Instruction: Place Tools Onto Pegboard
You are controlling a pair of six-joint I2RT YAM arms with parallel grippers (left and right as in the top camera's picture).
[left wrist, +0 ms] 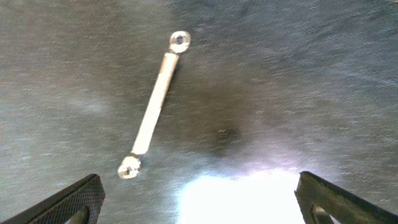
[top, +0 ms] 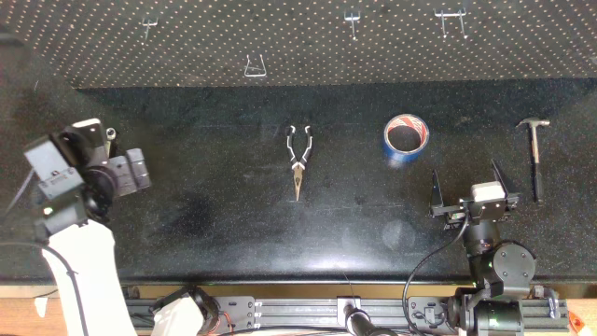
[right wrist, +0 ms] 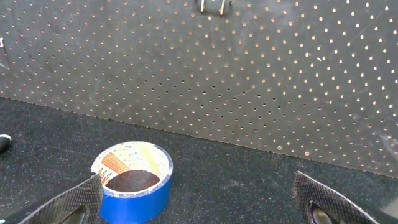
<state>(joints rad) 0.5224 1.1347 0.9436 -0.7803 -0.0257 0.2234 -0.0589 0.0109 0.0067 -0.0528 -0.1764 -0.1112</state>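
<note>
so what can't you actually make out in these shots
- tape roll: right wrist view, its base is cut off by the picture's edge.
- metal hook: right wrist view, cut by the edge, so its shape is unclear.
- dark object: same view, mostly outside the frame; cannot tell what it is.
- table: left wrist view, a bright reflection hides the surface there.
- pegboard hooks: top view, too small to tell their shapes.
</note>
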